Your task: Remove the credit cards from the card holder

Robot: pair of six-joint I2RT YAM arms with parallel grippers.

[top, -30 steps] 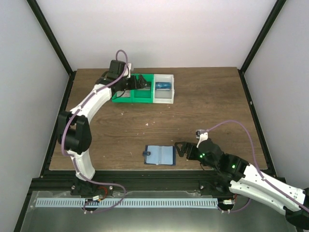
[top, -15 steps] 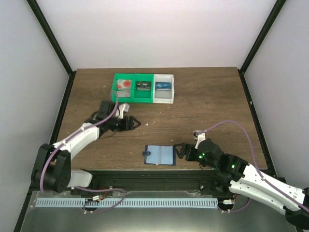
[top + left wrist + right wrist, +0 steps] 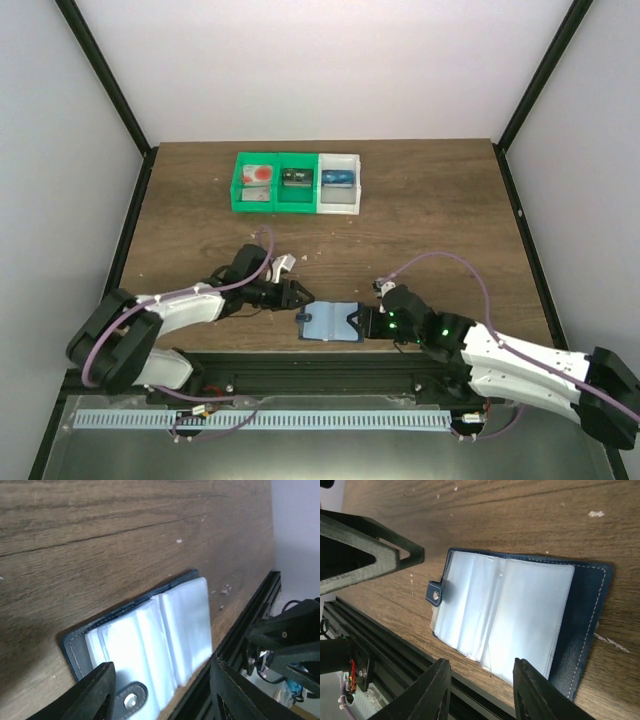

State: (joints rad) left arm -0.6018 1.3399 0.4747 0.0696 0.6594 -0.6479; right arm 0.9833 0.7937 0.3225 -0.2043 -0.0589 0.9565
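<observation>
A credit card (image 3: 258, 176) with a red spot lies in the green bin (image 3: 262, 208) at the back of the table (image 3: 430, 220). My left gripper (image 3: 300, 293) sits low by the left edge of the card holder (image 3: 328, 322), fingers apart, holding nothing. The card holder lies open and flat near the front. My right gripper (image 3: 354, 323) is at its right edge, fingers apart too.

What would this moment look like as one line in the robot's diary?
card holder: lying open on table | left gripper: open, by its tab | right gripper: open, at opposite edge
</observation>
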